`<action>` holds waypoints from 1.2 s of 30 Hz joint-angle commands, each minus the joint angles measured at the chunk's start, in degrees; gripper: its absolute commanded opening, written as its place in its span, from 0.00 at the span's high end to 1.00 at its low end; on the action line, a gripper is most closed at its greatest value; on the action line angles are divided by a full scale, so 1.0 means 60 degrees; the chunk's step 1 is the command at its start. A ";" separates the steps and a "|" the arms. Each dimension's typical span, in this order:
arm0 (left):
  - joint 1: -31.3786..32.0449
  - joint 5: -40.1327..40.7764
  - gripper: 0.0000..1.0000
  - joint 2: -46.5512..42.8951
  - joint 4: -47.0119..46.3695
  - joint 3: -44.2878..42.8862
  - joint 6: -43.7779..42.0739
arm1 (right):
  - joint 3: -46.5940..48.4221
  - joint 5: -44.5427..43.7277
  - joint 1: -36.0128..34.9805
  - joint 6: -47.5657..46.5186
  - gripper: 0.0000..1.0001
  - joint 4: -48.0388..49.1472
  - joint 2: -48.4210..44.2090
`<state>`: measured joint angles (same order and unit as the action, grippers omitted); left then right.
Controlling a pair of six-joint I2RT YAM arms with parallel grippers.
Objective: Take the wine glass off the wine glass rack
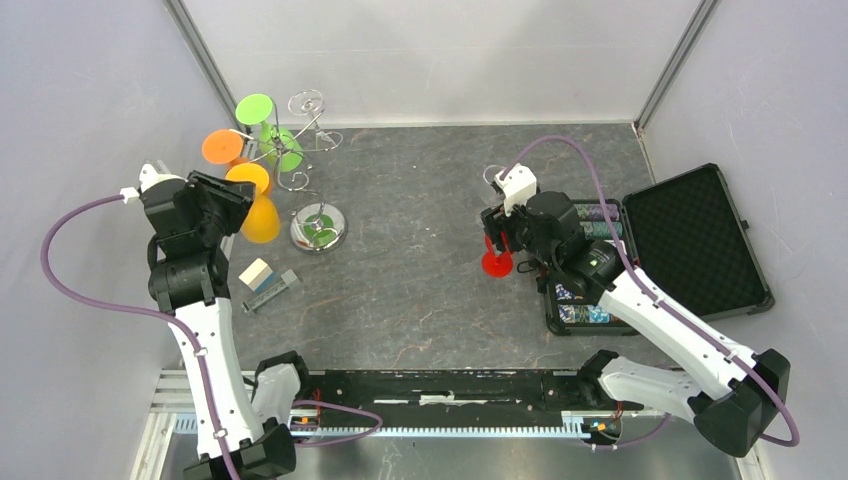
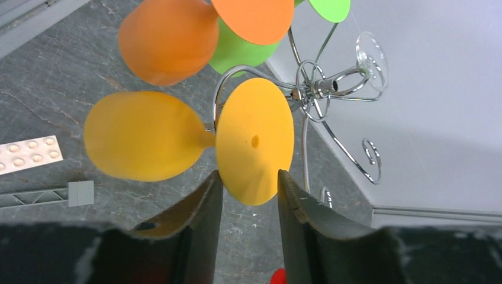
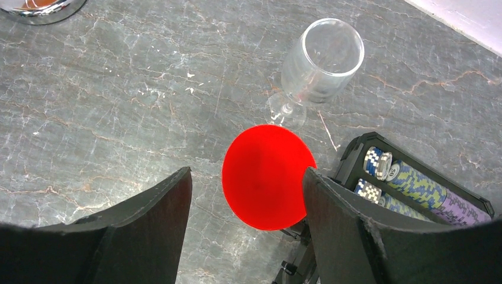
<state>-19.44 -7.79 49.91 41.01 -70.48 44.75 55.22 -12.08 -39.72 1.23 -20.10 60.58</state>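
The silver wire wine glass rack (image 1: 312, 140) stands at the back left on its round shiny base (image 1: 319, 231). Green, orange and yellow wine glasses and a clear one hang on it. In the left wrist view the rack's stem (image 2: 319, 87) sits behind the yellow wine glass (image 2: 142, 136), whose round foot (image 2: 254, 142) faces me. My left gripper (image 2: 248, 177) (image 1: 235, 203) is closing, with the lower edge of that foot between its fingertips. My right gripper (image 3: 247, 171) (image 1: 497, 243) is open around a red wine glass (image 3: 269, 176) (image 1: 497, 263) on the table.
A clear wine glass (image 3: 319, 62) stands on the table just beyond the red one. An open black case (image 1: 690, 240) with poker chips (image 3: 408, 180) lies at the right. A white toy brick and a grey bar (image 1: 272, 292) lie near the left arm.
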 commanded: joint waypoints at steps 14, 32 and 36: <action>-0.0055 -0.0405 0.79 -0.0643 -0.1305 0.0894 0.1486 | -0.0355 0.0115 0.0022 -0.0071 0.27 0.0600 -0.0325; -0.0056 -0.0325 0.77 -0.0567 -0.2020 0.1177 0.2001 | -0.0574 0.0403 0.0014 -0.0072 0.27 0.0699 -0.0427; -0.0052 -0.0316 0.91 -0.0706 -0.2089 0.1143 0.2130 | -0.0620 0.0335 0.0015 -0.0090 0.27 0.0703 -0.0510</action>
<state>-19.44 -9.23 46.76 32.18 -63.35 55.18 51.83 -10.11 -39.72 1.19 -17.67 59.16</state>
